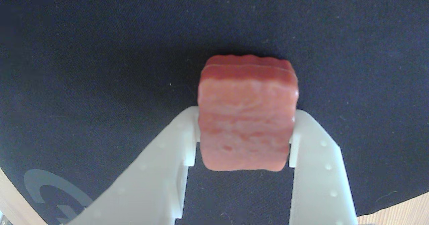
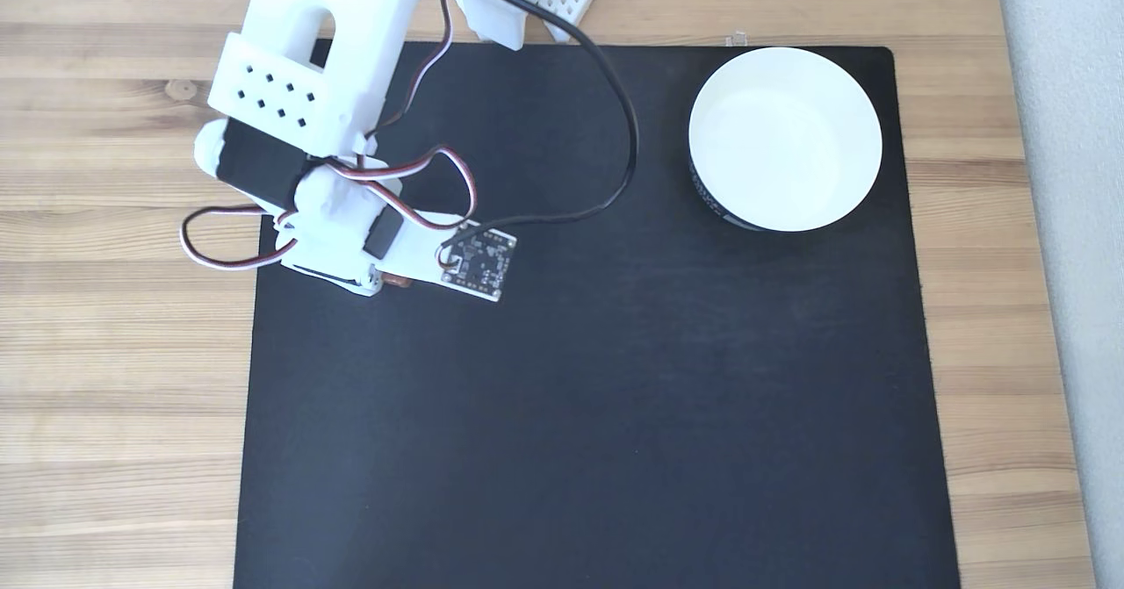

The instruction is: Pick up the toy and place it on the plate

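- Nearest my wrist camera are the two white fingers [image 1: 161, 164] of the gripper [image 1: 246, 124], coming up from the bottom edge.
- I see the jaws clenched on the toy [image 1: 247, 112]: each finger presses flat against one side of it, with no gap on either side.
- The toy is a reddish-brown block with rounded corners and faint layered bands; its upper part sticks out past the fingertips.
- Behind the toy I see the black mat [image 1: 100, 50]; I cannot tell from this view whether the toy touches the mat or hangs just over it.
- A grey printed logo [image 1: 50, 191] sits on the mat towards the lower left corner of the wrist view, and bare wood shows at both lower corners.
- In the fixed view the mat [image 2: 580, 413] lies on a wooden table [image 2: 114, 378], and I take the mat as my landmark.
- The arm [image 2: 307, 115] reaches in over the mat's upper left corner, with red, white and black wires looping round it and a small circuit board [image 2: 479, 262] at its wrist.
- A sliver of the toy [image 2: 402, 283] peeks out under the wrist, over the mat's upper left part, near its left edge.
- The plate [image 2: 784, 139] stands in the mat's upper right corner, white inside with a dark band on its outer side, well apart from the toy.
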{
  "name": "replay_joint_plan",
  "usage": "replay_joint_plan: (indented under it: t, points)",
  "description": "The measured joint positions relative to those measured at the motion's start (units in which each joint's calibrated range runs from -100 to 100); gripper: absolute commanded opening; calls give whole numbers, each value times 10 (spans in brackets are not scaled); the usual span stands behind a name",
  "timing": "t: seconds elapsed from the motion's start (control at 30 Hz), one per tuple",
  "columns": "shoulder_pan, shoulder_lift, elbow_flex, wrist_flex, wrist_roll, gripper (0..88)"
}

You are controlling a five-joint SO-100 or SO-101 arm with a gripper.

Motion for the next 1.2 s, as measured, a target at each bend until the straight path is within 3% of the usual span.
replay_joint_plan:
  t: [0.37,0.53,0.97,1.2]
  points:
    - [-1,-4,-34,5,-13,23]
    - [-42,-104,-39,6,-26,23]
    - [-181,-342,-42,2,-142,24]
    - [-280,-495,88,-39,-195,24]
